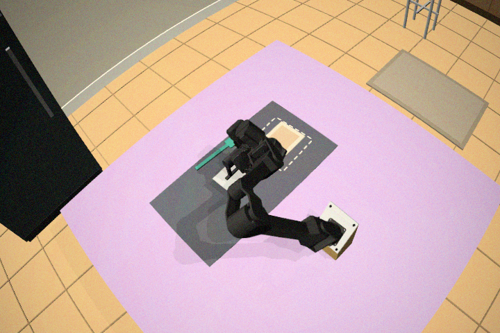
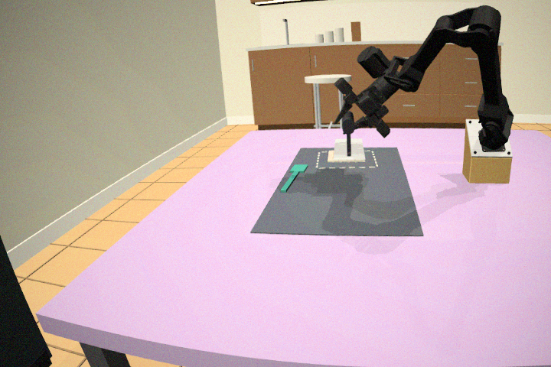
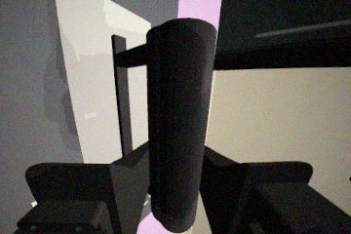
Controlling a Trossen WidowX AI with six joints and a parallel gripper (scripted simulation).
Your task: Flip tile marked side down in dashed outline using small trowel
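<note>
The tile [image 1: 289,136] [image 2: 331,159] lies flat inside the visible parts of the dashed outline [image 1: 310,138] [image 2: 376,166], showing a tan centre with a cream border. The arm hides its left part in the top view. My gripper [image 1: 240,159] [image 2: 348,123] [image 3: 173,141] is shut on the thick black handle of the trowel. The trowel's white blade [image 1: 221,179] [image 2: 340,146] [image 3: 88,88] hangs off a thin black stem. It appears tilted above the mat [image 1: 180,196] [image 2: 280,220], partly in front of the tile in the exterior view. I cannot tell whether blade and tile touch.
A green flat-headed tool [image 1: 212,155] [image 2: 289,179] lies on the mat's far-left side in the exterior view. The arm's base block [image 1: 351,231] [image 2: 488,169] stands on the pink table [image 1: 396,188] [image 2: 198,277], right of the mat.
</note>
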